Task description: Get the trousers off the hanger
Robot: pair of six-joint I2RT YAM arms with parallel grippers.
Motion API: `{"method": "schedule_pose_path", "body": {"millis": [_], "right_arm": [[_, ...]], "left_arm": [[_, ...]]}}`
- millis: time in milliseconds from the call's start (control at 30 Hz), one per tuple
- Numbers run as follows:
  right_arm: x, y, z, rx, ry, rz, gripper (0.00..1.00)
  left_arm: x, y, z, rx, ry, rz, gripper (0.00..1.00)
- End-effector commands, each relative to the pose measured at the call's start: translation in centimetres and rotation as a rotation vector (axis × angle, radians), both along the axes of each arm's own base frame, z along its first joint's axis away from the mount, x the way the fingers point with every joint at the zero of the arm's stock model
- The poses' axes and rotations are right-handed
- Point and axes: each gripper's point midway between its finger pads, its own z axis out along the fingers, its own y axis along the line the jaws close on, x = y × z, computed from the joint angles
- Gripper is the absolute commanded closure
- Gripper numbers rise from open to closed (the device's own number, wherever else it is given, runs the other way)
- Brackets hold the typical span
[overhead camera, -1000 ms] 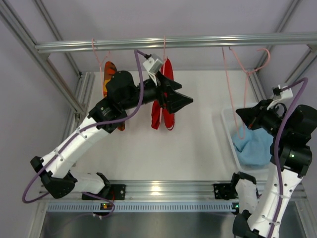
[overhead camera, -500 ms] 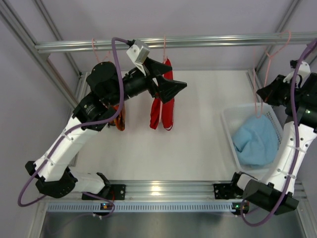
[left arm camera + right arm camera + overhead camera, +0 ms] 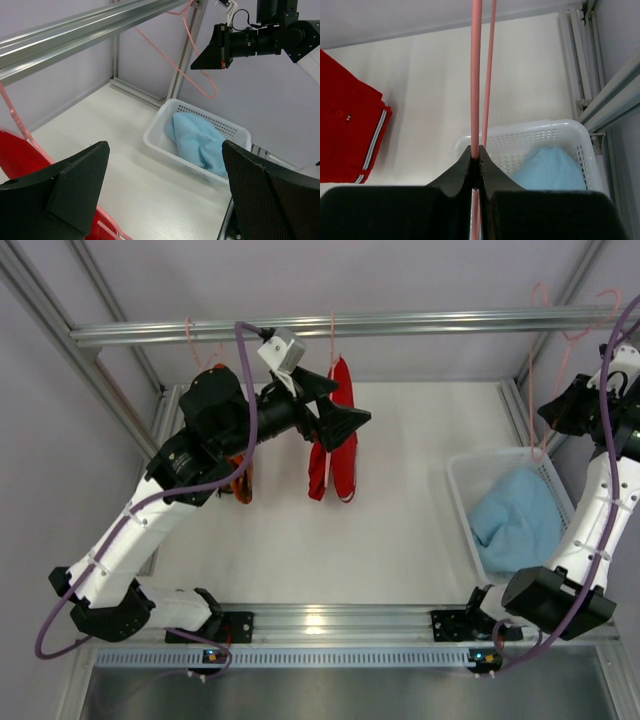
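Red trousers (image 3: 335,455) hang from rail (image 3: 400,322), just beside left fingers (image 3: 75,180), spread wide, empty. Blue trousers (image 3: 515,520) in basket (image 3: 462,495) on desk (image 3: 400,490). Right fingers (image 3: 455,185) clamped on bare pink hanger (image 3: 476,75).

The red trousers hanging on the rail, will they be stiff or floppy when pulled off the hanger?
Probably floppy: the red trousers drape folded over their pink hanger and sag downward. Likely light, since that thin wire carries them. They may swing or drag the hanger along when tugged, as it only hooks over the rail.
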Motion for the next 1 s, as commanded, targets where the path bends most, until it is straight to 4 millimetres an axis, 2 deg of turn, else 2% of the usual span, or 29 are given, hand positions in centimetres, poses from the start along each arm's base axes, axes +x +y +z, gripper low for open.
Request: {"method": "schedule_pose_path", "body": {"millis": [0, 167, 367, 467, 500, 600, 700, 733, 767, 833, 967], "right_arm": [[1.2, -2.5, 0.6, -0.104, -0.029, -0.028, 1.0], [1.5, -4.0, -1.1, -0.139, 0.016, -0.045, 1.0], [0.5, -4.6, -1.1, -0.171, 0.022, -0.051, 1.0], [-0.2, -4.8, -0.8, -0.187, 0.018, -0.055, 0.74], [-0.4, -4.8, -0.7, -0.198, 0.016, -0.051, 0.6], [-1.3, -4.6, 0.0, -0.222, 0.001, -0.052, 0.39], [-2.4, -4.0, 1.8, -0.254, -0.04, -0.05, 0.25], [-3.0, -3.5, 2.4, -0.261, -0.054, -0.049, 0.17], [-3.4, -3.2, 3.2, -0.276, -0.072, -0.046, 0.03], [-4.2, -2.2, 4.4, -0.288, -0.103, -0.031, 0.01], [-6.3, 0.8, 8.4, -0.307, -0.22, 0.008, 0.01]], "left_arm": [[0.1, 1.4, 1.0, -0.015, -0.023, 0.046, 0.01], [0.7, 2.0, 0.5, -0.025, 0.025, 0.062, 0.01], [1.6, 3.4, -0.2, -0.024, 0.051, 0.105, 0.01], [1.8, 3.9, -0.5, -0.024, 0.074, 0.115, 0.01], [2.1, 4.3, -0.6, -0.026, 0.082, 0.122, 0.01], [2.8, 5.5, -0.8, -0.043, 0.12, 0.14, 0.01], [2.8, 6.4, -1.0, -0.061, 0.169, 0.113, 0.03], [2.3, 6.3, -1.3, -0.066, 0.197, 0.075, 0.04], [2.5, 6.8, -1.5, -0.072, 0.209, 0.083, 0.05], [1.9, 7.1, -1.5, -0.081, 0.215, 0.071, 0.06], [1.8, 7.7, -2.7, -0.07, 0.244, 0.081, 0.07]]}}
